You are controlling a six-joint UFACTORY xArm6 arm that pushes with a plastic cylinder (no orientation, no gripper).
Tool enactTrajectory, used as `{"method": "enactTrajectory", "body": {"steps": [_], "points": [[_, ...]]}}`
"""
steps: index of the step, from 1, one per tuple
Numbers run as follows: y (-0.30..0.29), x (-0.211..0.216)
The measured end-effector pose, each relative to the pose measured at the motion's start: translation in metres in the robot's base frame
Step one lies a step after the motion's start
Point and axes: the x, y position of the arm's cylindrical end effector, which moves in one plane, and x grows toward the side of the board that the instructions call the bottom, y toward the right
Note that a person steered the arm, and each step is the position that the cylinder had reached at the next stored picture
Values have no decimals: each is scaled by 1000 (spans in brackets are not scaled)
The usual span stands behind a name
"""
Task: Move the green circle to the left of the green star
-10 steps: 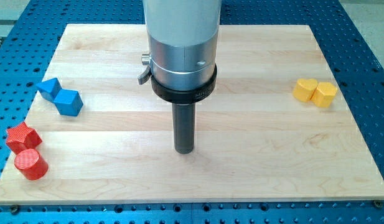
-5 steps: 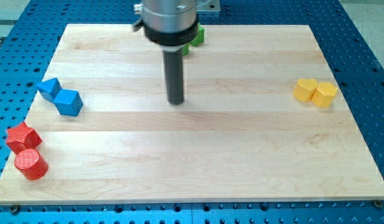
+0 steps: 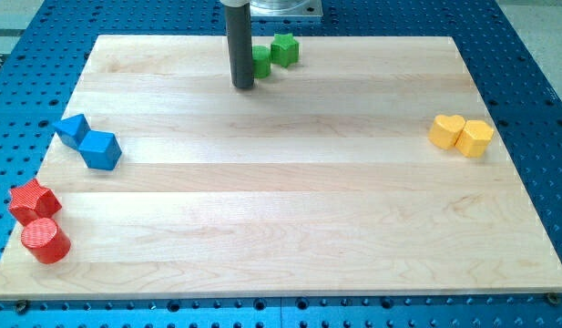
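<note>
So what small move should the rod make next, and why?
Probably a small move toward the view's top and slightly left. My tip stands at the left edge of the green circle, which the rod partly hides. The circle already lies just left of the green star, about touching it. Pushing further right would likely shove the star along too.

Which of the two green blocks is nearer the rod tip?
The green circle block, partly hidden behind the rod just right of my tip. The green star block sits farther toward the view's right and top.
</note>
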Motion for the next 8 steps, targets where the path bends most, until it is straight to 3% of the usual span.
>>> {"method": "enactTrajectory", "body": {"steps": [1,2,3,6,8], "points": [[18,35],[69,19],[79,-2],[-5,-23],[-7,-29]]}}
